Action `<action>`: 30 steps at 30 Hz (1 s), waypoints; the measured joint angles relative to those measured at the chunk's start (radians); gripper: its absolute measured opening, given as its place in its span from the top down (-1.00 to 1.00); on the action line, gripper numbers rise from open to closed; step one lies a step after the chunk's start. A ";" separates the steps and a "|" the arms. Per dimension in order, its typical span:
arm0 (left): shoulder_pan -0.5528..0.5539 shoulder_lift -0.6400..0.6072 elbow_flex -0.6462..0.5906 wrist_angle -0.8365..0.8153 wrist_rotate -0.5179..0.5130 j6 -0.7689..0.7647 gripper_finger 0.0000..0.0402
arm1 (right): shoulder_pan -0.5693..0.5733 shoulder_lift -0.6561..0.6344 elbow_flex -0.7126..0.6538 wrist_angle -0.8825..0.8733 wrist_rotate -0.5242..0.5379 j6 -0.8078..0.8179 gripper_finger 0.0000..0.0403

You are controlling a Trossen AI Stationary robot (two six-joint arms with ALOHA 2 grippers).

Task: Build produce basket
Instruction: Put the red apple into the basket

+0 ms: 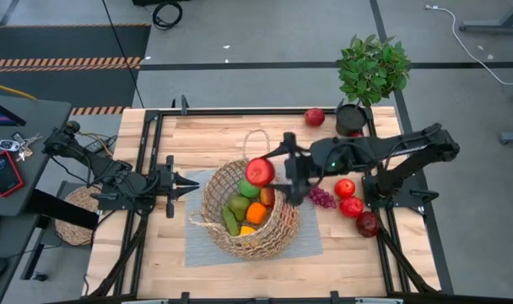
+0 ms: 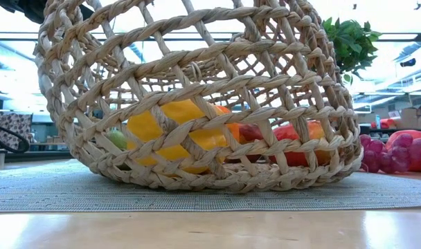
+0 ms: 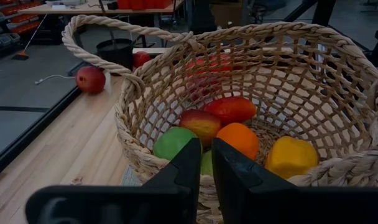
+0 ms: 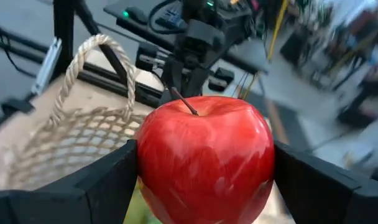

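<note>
**Red apple held over the basket**

The right gripper point(image 4: 204, 168) holds a big red apple point(image 1: 259, 171) between its two fingers, one on each side. Its arm reaches in from the right side of the table, and the apple hangs just above the basket's point(image 1: 216, 190) far rim.

The left gripper point(image 1: 191, 185) is closed and holds nothing. Its arm is held well above the left side of the table, with the tips pointing at the basket's left side, very near the rim.

The basket sits on a grey mat point(image 1: 197, 245) in the middle of the wooden table point(image 1: 130, 245). Inside it are a green apple point(image 3: 174, 142), an orange point(image 3: 237, 139), a yellow pepper point(image 3: 291, 156), a red-and-yellow fruit point(image 3: 201, 122) and a long red one point(image 3: 230, 109).

More food lies on the table outside the basket. Purple grapes point(image 1: 322, 198) are just right of it, near three red fruits point(image 1: 352, 205). Another red fruit point(image 1: 314, 116) sits at the far edge, beside a leafy plant point(image 1: 373, 69) in a black pot.
</note>
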 joint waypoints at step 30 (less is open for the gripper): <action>0.000 -0.001 0.000 0.001 0.000 0.000 0.76 | -0.013 0.280 0.001 0.514 0.008 -0.650 -0.75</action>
